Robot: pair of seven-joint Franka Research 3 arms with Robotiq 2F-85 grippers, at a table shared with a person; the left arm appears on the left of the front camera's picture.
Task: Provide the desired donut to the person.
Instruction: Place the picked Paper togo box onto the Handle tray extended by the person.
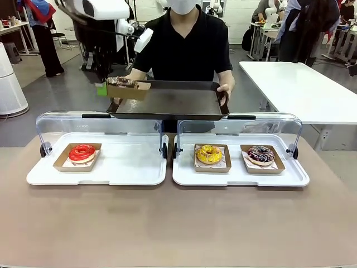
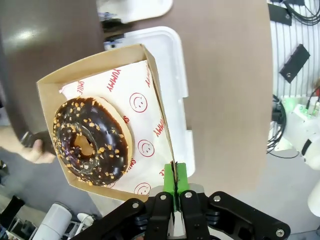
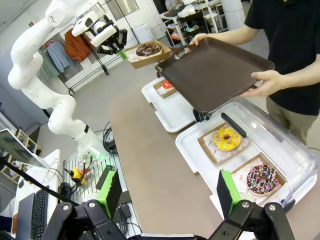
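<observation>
Table [image 1: 167,223] tray [image 1: 128,167]: red donut [image 1: 82,152]; left claw [image 2: 174,175] pinches box [image 2: 152,75]: chocolate donut [image 2: 107,135].

You're in a robotics lab, not a shop. In the front view a white worktable [image 1: 301,84] stands at two o'clock on bare grey floor [image 1: 67,95], a passer-by [image 1: 47,39] at ten. In the right wrist view, a monitor [image 3: 15,147], keyboard [image 3: 37,212] and loose cables [image 3: 107,142] sit around eight o'clock.

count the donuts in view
4. Red donut on the left white tray; yellow donut and sprinkled chocolate donut on the right white tray; nut-topped chocolate donut in the paper box pinched by the left gripper at a corner of the person's brown tray. None seem hidden.
</observation>
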